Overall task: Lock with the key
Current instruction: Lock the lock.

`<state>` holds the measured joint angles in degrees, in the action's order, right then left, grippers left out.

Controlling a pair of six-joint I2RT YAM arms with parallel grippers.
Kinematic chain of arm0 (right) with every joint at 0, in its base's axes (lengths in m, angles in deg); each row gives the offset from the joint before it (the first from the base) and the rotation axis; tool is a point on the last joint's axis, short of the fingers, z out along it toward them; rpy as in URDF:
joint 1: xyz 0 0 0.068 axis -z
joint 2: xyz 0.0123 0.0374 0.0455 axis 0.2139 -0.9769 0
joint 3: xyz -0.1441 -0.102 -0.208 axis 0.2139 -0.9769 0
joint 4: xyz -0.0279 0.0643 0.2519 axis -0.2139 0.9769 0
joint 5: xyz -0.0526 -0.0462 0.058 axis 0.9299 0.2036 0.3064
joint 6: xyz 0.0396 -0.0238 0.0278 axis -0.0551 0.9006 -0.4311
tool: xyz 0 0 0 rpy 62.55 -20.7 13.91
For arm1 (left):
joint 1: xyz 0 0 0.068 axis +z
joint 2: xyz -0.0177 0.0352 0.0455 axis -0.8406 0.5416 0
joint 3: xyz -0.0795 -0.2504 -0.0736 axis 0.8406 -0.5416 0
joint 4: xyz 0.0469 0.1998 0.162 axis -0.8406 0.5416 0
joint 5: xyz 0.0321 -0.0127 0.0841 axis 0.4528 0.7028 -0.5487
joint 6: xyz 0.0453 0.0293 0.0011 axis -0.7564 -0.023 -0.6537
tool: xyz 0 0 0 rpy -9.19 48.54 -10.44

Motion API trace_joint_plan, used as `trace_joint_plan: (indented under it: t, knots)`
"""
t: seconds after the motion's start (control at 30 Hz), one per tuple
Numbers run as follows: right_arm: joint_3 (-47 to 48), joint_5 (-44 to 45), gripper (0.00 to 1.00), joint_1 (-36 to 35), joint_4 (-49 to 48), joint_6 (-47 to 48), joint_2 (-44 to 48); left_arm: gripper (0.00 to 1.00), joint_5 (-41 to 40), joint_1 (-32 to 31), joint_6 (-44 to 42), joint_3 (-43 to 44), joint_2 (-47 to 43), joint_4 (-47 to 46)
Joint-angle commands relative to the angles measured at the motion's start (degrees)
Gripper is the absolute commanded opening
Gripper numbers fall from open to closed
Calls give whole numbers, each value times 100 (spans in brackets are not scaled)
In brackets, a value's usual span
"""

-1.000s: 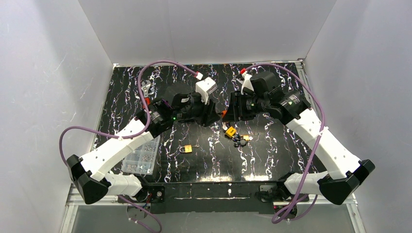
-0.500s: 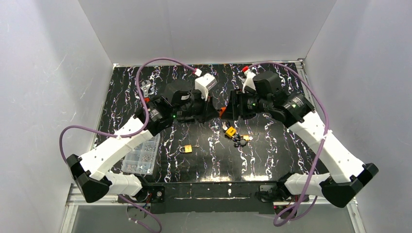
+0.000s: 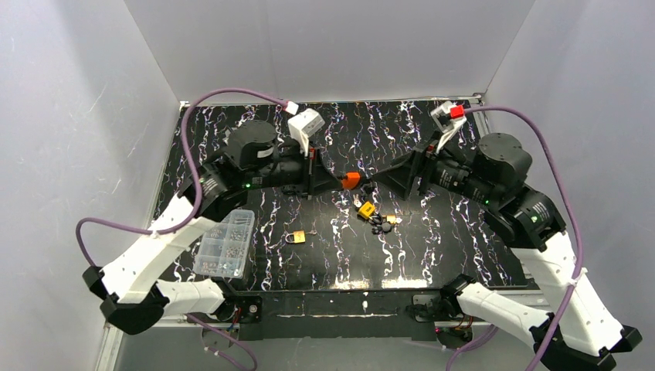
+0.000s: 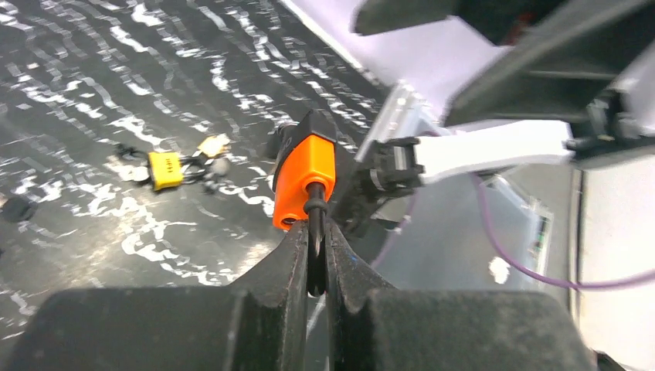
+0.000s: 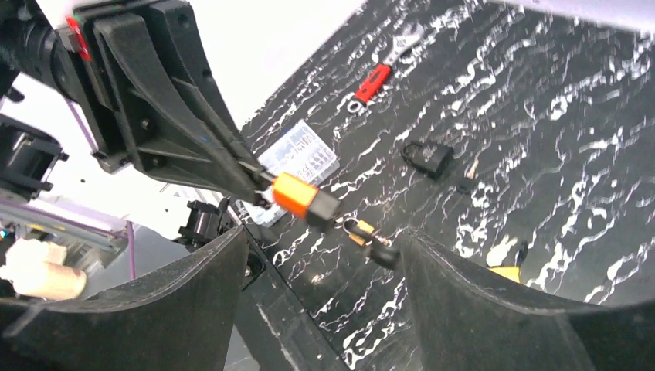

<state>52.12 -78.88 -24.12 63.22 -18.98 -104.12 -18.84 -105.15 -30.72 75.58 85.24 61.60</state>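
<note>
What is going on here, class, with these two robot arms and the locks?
The left gripper is shut on the shackle of an orange padlock, holding it up off the table. The right gripper stands open and empty, facing the lock but apart from it. A yellow padlock and dark keys lie on the table below, a brass padlock nearer the clear box.

The orange padlock has a black end and a dark shackle. The shackle is pinched in the left gripper, so the body hangs sideways, clear of the table, right of and beyond the clear box. The keys, one yellow-tagged and others black-headed, lie loose on the table farther right of that box.
</note>
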Motion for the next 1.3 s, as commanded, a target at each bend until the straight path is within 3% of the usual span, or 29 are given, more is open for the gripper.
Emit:
trace_joint_plan:
  t: [0.0, 0.17, 0.33, 0.67, 1.03, 1.27]
  knots:
    - [-164, -948, 80, 135, -1084, 506, 250, 0, 1200, 4, 489, 413, -447, -335]
    - [229, -2089, 80, 191, -1489, 373, -27, 0, 1674, 2, 892, 504, -602, -671]
    - [394, -3083, 81, 195, -2083, -202, -235, 0, 1662, 11, 1071, 571, -671, -806]
    - [127, -3468, 80, 193, -2818, -940, -317, 0, 1593, 11, 1369, 649, -696, -1185]
    - [101, -3405, 49, 184, -2868, -977, -368, 0, 1457, 107, 1560, 672, -662, -1261]
    - [46, -3446, 47, 150, -2890, -993, -402, 0, 1470, 253, 1789, 508, -706, -1516]
